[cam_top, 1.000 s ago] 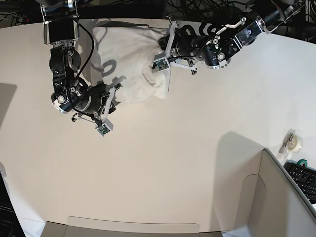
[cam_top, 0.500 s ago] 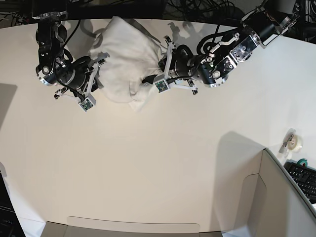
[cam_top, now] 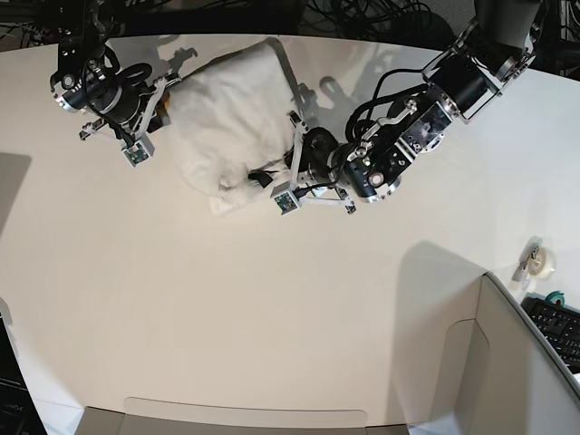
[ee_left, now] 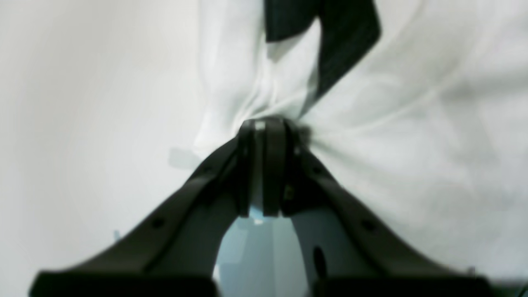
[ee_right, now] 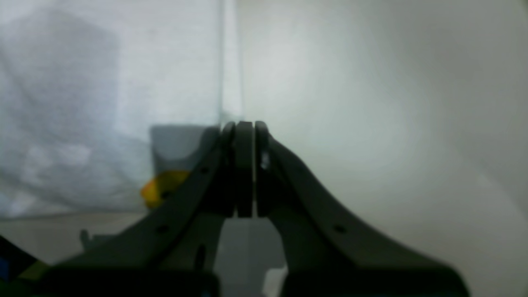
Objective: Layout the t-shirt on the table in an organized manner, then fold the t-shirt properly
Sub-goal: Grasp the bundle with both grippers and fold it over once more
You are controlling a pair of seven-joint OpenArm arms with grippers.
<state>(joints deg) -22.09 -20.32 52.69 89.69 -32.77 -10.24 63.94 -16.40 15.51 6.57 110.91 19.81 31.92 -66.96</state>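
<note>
The white t-shirt point(cam_top: 227, 109) is held up near the far edge of the white table point(cam_top: 272, 317), plain side up. In the base view it is stretched between both grippers. My left gripper point(cam_top: 263, 178) is at the shirt's near corner. In the left wrist view the left gripper point(ee_left: 266, 123) is shut on a pinch of the t-shirt point(ee_left: 412, 144), and creases fan out from the tips. My right gripper point(cam_top: 166, 97) is at the shirt's left edge. In the right wrist view the right gripper point(ee_right: 243, 123) is shut on the hem of the t-shirt point(ee_right: 103, 103). A yellow patch of print shows beside one of its fingers.
A grey cardboard box wall point(cam_top: 526, 362) rises at the near right, and a flap point(cam_top: 245, 419) lies along the near edge. A tape roll point(cam_top: 541, 261) and a keyboard point(cam_top: 557, 328) sit at the right. Cables run behind the far table edge.
The right arm swung from the shirt's near-left side up toward the far left corner. The left arm came down and toward the near edge with its corner. The shirt moved with both and now hangs between them.
</note>
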